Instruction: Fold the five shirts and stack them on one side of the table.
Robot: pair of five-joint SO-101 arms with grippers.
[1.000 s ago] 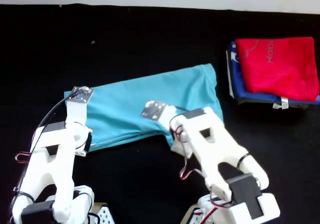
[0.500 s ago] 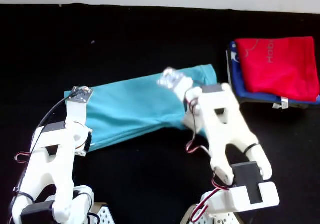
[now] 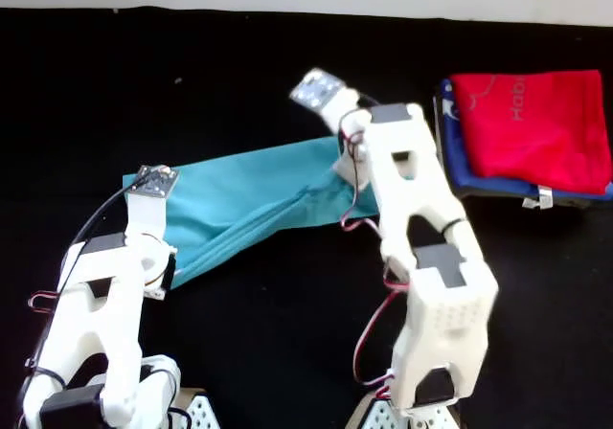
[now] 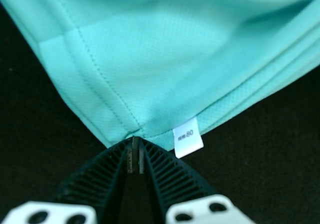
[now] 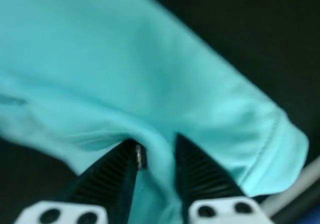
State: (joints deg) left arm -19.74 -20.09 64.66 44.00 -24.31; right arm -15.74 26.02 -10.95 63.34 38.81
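Your left gripper (image 4: pixel 134 151) pinches a corner of the teal shirt (image 3: pixel 239 199) mid-table, the right gripper (image 5: pixel 157 148) clamps a fold near the folded stack (image 3: pixel 527 127) at the table's right edge, and that thin corner bite may slip if you pull the cloth tighter.

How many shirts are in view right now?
3 for sure: a teal shirt held between the left hand and right hand, and a red shirt atop a blue shirt at the high view's right. Layers beneath those may hide more.
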